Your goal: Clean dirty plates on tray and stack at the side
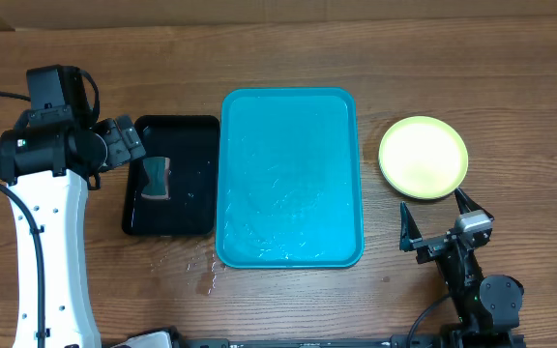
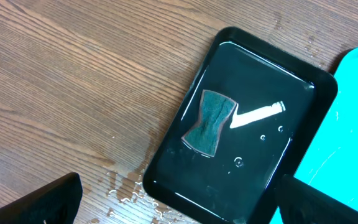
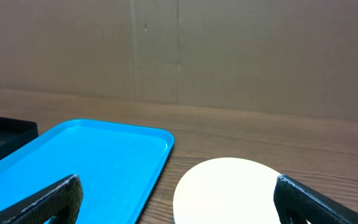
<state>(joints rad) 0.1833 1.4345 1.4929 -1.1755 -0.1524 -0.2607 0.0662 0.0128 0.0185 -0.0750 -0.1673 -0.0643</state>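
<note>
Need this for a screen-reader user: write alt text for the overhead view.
A turquoise tray lies empty in the middle, a pale yellow-green plate to its right, a black tray holding a sponge to its left. The left pincer and right pincer stand open, holding nothing.

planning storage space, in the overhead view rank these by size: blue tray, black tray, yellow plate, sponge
1. blue tray, clearly largest
2. black tray
3. yellow plate
4. sponge, smallest, lying in the black tray
</note>
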